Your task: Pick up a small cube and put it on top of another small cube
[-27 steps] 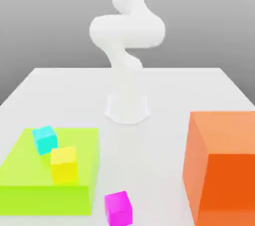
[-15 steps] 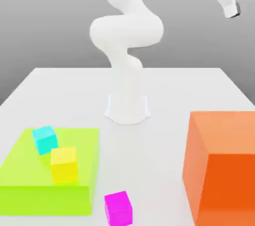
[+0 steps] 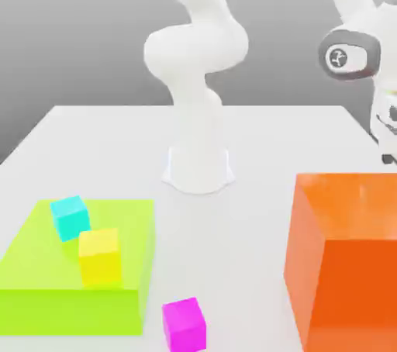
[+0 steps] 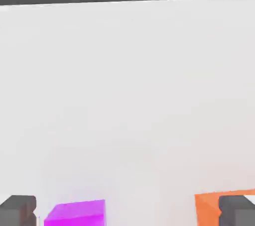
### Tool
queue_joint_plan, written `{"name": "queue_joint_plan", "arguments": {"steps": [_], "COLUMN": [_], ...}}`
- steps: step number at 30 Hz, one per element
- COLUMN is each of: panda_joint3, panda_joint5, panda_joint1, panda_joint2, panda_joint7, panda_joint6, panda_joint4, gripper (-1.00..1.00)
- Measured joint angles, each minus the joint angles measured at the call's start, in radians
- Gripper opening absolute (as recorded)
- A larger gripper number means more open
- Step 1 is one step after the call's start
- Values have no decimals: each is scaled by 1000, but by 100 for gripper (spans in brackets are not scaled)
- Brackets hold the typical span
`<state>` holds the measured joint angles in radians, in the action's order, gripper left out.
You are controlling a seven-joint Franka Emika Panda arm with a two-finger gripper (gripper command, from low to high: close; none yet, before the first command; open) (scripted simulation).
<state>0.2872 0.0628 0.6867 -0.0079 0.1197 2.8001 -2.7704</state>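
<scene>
Cyan small cube (image 3: 70, 216) and yellow small cube (image 3: 100, 255) are sitting on the lime-green flat block (image 3: 46, 277); magenta small cube (image 3: 184, 323) is lying on the white tabletop (image 3: 256, 211), beside the large orange block (image 3: 345, 257).

Three small cubes are showing in the exterior view: one cyan cube (image 3: 70, 216), one yellow cube (image 3: 100, 255) and one magenta cube (image 3: 184, 323). Two large blocks are sitting on the table (image 3: 108, 149): one flat lime-green block (image 3: 46, 281) at the exterior view's left and one tall orange block (image 3: 345, 257) at the exterior view's right. Two of the small cubes are resting on the lime-green block; one is standing on the table. One robot arm (image 3: 198, 56) is standing at the far side.
</scene>
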Motion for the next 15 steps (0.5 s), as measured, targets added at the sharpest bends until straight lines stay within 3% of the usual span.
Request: {"name": "queue_joint_plan", "arguments": {"steps": [4, 9, 10, 15], "panda_joint3": [-45, -198, -214, -214], "panda_joint5": [-144, -279, -286, -289], "panda_joint1": [-10, 114, 129, 128], "panda_joint2": [90, 268, 286, 286], "panda_joint7": [86, 185, 191, 194], "panda_joint6": [94, 238, 253, 252], "panda_joint4": [-41, -11, -7, -7], "gripper": [0, 0, -100, -100]}}
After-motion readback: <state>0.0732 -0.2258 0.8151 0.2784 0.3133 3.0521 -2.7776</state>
